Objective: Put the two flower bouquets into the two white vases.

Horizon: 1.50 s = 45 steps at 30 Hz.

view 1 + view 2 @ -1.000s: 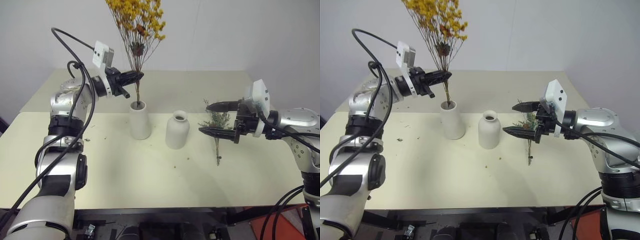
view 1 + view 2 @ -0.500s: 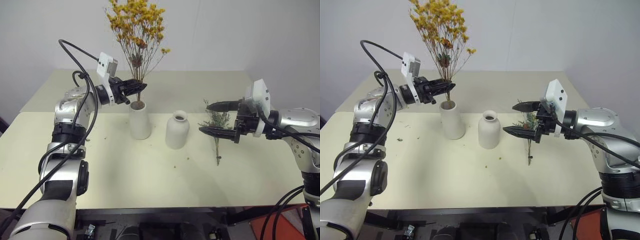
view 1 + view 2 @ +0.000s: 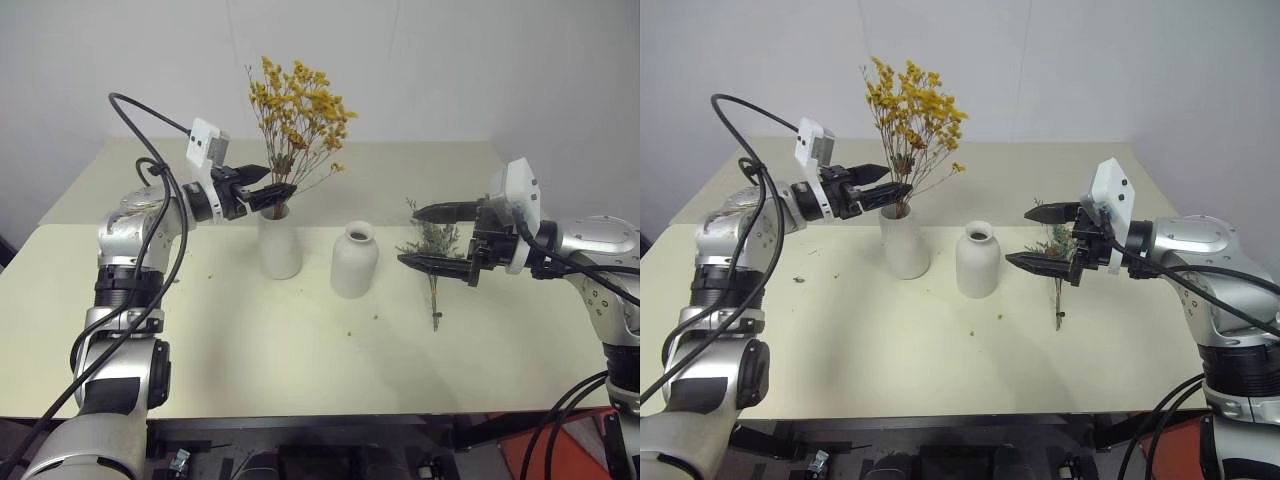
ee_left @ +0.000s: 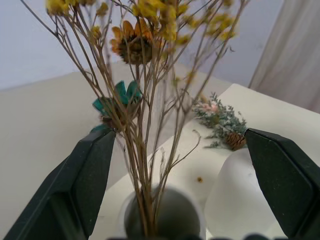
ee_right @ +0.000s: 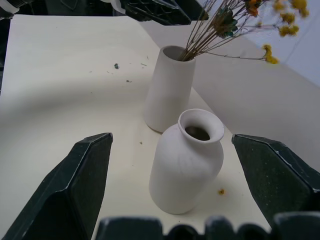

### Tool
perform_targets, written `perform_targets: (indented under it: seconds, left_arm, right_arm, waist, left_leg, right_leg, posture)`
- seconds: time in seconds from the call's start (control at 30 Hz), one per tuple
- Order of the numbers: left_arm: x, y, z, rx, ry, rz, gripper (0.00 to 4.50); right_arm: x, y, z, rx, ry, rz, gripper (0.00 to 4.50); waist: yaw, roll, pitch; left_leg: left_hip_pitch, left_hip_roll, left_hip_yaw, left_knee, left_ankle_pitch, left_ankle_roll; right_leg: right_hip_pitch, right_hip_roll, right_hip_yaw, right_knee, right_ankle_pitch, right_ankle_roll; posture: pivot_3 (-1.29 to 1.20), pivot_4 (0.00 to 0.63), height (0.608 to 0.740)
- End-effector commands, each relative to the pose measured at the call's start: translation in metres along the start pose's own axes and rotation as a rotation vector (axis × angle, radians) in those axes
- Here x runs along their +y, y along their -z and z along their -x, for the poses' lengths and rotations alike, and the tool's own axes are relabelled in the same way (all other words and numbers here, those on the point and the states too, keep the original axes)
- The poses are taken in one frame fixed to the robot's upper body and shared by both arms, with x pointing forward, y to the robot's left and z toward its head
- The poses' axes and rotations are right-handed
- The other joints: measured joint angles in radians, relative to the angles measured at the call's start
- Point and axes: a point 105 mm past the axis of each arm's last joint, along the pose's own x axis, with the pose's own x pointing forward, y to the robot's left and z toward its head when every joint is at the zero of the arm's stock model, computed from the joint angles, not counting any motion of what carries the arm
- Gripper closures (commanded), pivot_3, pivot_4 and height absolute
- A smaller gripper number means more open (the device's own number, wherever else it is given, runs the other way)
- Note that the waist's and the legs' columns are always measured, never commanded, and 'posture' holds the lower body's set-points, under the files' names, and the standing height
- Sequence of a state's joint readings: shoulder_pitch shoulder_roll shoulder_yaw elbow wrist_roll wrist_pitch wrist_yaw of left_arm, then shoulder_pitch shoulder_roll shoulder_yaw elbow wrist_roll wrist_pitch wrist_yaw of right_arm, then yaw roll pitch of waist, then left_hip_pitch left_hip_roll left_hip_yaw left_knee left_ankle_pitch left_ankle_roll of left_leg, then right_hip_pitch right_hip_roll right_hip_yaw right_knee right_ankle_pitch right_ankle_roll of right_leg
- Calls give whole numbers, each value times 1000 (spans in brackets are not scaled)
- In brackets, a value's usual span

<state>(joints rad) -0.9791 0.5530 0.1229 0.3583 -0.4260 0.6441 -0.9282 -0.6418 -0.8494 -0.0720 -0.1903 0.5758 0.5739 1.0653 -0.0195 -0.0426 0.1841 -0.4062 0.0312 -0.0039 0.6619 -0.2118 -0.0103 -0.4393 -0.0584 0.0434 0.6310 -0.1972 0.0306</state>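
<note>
The yellow-orange bouquet stands in the taller white vase, its brown stems leaning slightly right. My left gripper is open just above the vase mouth, with the stems loose between its wide-spread fingers. To the right stands the shorter narrow-necked vase, with nothing in it. The grey-green sprig bouquet lies flat on the table further right. My right gripper hovers open over the sprig's left side, pointing at the short vase, and holds nothing.
The cream table carries a few dried crumbs in front of the vases. A white wall rises behind the table's far edge. A black cable loops above my left arm.
My left gripper opened and let go of the yellow bouquet, which sank deeper into the taller vase. The left hand moved down slightly. The right arm stayed still.
</note>
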Motion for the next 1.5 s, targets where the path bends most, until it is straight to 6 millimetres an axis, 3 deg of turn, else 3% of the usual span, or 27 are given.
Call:
perform_targets:
  seconds: [0.03,0.27,0.57,0.77,1.1,1.4,1.5]
  left_arm:
    - [-11,-12,14,-40,-13,-22,30]
    - [-27,-14,43,-55,-70,-27,30]
    - [-71,-28,69,-23,79,-158,30]
    - [-82,-45,70,-25,173,-213,30]
    - [-95,-32,77,107,305,-268,30]
    - [-97,-35,50,113,412,-351,30]
    - [-97,-35,43,119,448,-352,30]
  right_arm:
    - [-1,-13,5,-40,16,38,0]
    - [-2,-12,4,-41,7,38,0]
    - [-5,-9,3,-32,7,32,0]
    - [-3,-3,6,-24,15,2,0]
    - [-2,15,16,29,65,-51,0]
    - [-30,13,25,85,173,-74,0]
    - [-48,21,30,208,300,-133,0]
  waist:
    - [0,0,0]
    - [1,0,0]
    - [2,0,0]
    - [4,0,0]
    - [1,0,0]
    - [4,0,0]
    - [4,0,0]
  left_leg:
    - [0,0,0,0,0,0]
    - [1,0,0,0,0,0]
    - [2,0,0,0,0,0]
    - [1,0,0,0,0,0]
    - [2,1,1,0,0,0]
    - [2,1,1,0,0,0]
    - [1,1,1,0,0,0]
  right_leg:
    - [0,0,0,0,0,0]
    - [0,0,0,0,0,-1]
    - [1,0,0,0,-1,1]
    - [1,0,0,0,-1,2]
    - [1,1,0,-1,-2,2]
    - [1,1,0,-1,-2,2]
    - [1,1,0,-1,-2,2]
  posture:
    - [0,150,740]
    - [0,150,740]
    - [0,150,740]
    - [0,150,740]
    - [0,150,740]
    - [0,150,740]
    - [0,150,740]
